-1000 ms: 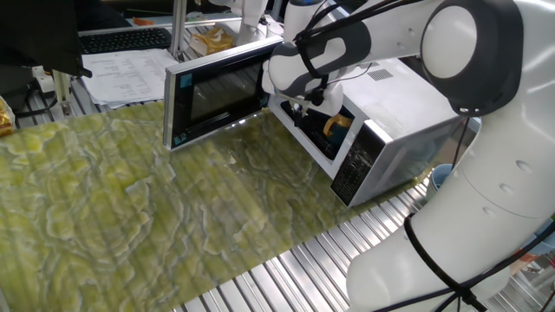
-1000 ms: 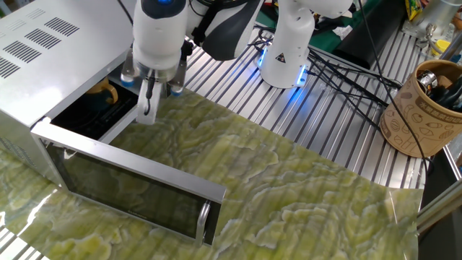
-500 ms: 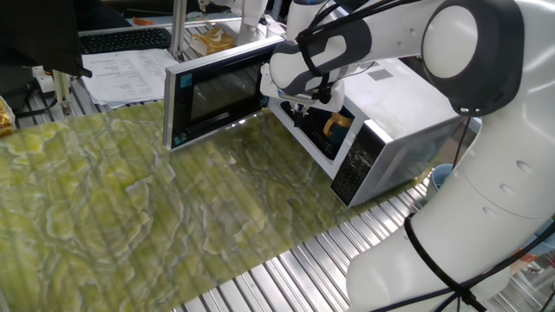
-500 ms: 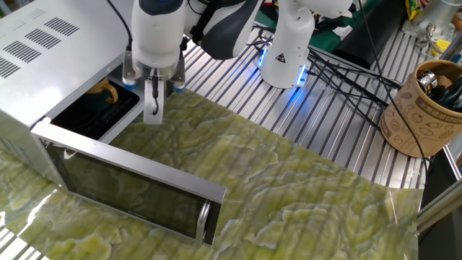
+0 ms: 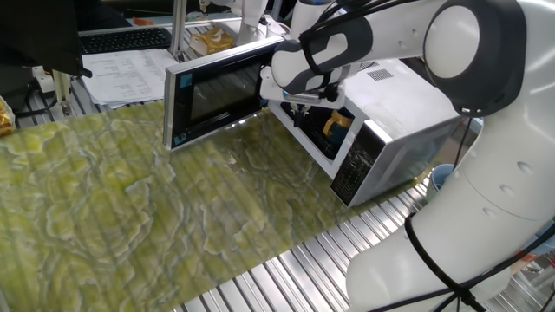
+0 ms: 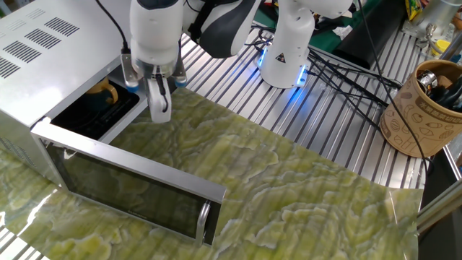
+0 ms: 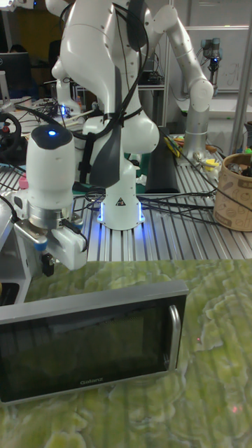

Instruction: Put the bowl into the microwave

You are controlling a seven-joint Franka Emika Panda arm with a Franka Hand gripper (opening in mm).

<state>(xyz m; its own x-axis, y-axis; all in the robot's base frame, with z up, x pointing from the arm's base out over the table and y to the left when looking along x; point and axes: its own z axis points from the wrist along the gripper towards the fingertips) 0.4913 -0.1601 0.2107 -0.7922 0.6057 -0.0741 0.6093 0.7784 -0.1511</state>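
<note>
The microwave (image 5: 395, 121) is white and stands with its dark glass door (image 5: 212, 95) swung wide open. Inside the cavity sits the bowl (image 5: 336, 126), dark with a yellow handle; it also shows in the other fixed view as the bowl (image 6: 102, 92) behind the opening. My gripper (image 6: 160, 108) hangs just outside the cavity mouth, over the mat edge, apart from the bowl, shut and holding nothing. The tall fixed view shows the gripper (image 7: 47, 264) above and behind the open door (image 7: 91, 343); the bowl is hidden there.
A green marbled mat (image 5: 130, 217) covers the table in front of the microwave. A brown patterned holder (image 6: 422, 108) with tools stands at the right. The robot base (image 6: 289, 50) and cables (image 6: 346, 72) lie on the ribbed metal table behind the mat.
The gripper has turned a little in place at the microwave opening, apart from the bowl, which stays inside. The door has not moved.
</note>
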